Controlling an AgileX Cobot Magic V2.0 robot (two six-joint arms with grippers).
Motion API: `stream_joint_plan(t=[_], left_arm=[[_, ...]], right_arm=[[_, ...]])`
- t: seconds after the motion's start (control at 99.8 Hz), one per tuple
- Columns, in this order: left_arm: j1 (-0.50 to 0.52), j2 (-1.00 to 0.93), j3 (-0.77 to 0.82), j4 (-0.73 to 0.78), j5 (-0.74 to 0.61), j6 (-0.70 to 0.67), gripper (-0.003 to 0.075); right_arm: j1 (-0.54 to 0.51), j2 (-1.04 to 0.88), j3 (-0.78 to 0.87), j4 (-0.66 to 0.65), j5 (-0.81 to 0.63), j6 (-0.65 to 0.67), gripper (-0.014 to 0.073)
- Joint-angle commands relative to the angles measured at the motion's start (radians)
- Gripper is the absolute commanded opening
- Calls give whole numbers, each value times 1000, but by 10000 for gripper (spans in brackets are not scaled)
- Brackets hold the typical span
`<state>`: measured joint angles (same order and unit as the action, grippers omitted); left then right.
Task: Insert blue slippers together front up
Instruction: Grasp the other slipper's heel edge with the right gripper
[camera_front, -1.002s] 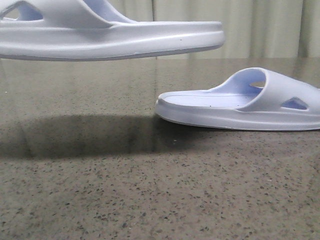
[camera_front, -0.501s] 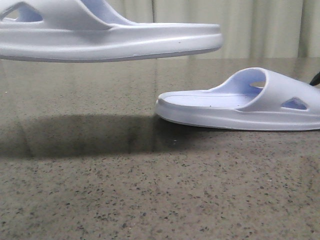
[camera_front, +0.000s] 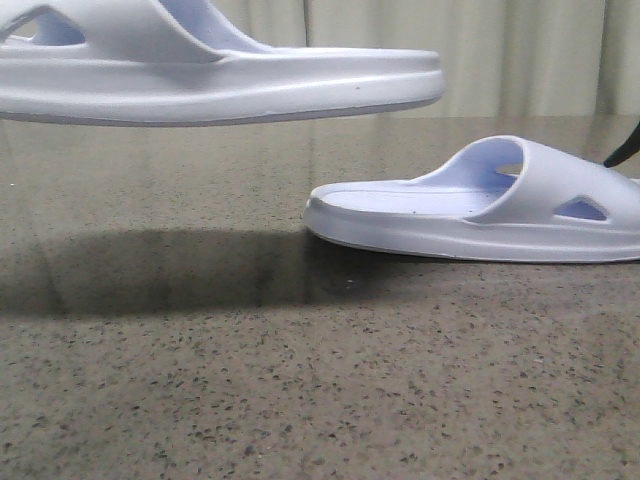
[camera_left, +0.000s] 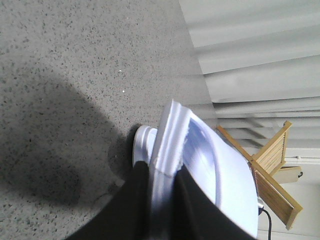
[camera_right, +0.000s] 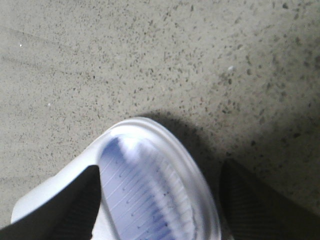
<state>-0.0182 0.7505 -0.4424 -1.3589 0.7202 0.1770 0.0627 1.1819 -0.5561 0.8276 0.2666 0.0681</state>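
Slightly shifted since a second ago: the lower slipper (camera_front: 480, 205) is seen with its heel end nudged left on the worktop (camera_front: 300, 380), and a dark tip of the right hand now shows at the right edge of the front view, just behind its strap. The raised slipper (camera_front: 220, 75) is held at nearly the same height, with its heel edge marginally lower.

Count: two slippers, two hands, one worktop.

Raised slipper: held in the air at upper left of the front view, sole down and roughly level, well clear of the worktop, with its shadow cast beneath. The left hand (camera_left: 162, 185) is closed on its side rim, one dark finger on each side of the edge, as seen in the left wrist view.

Lower slipper: resting flat on the worktop at right, strap to the right, heel pointing left, below and to the right of the raised one, not touching it. In the right wrist view its ribbed end lies between the spread fingers of the right hand (camera_right: 157, 200); the fingers stand wide apart on either side, and contact cannot be confirmed.
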Motion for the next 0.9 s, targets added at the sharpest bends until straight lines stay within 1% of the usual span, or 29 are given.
stream_joint_plan(t=[0.0, 0.09, 0.1, 0.261, 0.481, 0.551, 0.662, 0.892], left_arm=[[3, -5, -28, -63, 2, 3, 16], [3, -5, -28, -63, 2, 3, 16], [3, -5, -28, -63, 2, 3, 16], [3, -5, -28, -63, 2, 3, 16], [3, -5, -28, -63, 2, 3, 16], [3, -5, -28, -63, -1, 3, 16], [3, -5, -28, -63, -2, 8, 16], [3, -5, -28, -63, -3, 10, 16]], right_arm=[[-4, 2, -5, 14, 65, -3, 438], [-4, 15, -5, 14, 67, -3, 393], [-4, 18, -5, 14, 67, -3, 375], [-4, 33, -5, 28, 74, -3, 248], [-4, 33, -5, 28, 74, -10, 130], [-4, 33, -5, 28, 71, -27, 57], [-4, 33, -5, 28, 58, -40, -110], [-4, 30, -5, 42, -44, -40, -107]])
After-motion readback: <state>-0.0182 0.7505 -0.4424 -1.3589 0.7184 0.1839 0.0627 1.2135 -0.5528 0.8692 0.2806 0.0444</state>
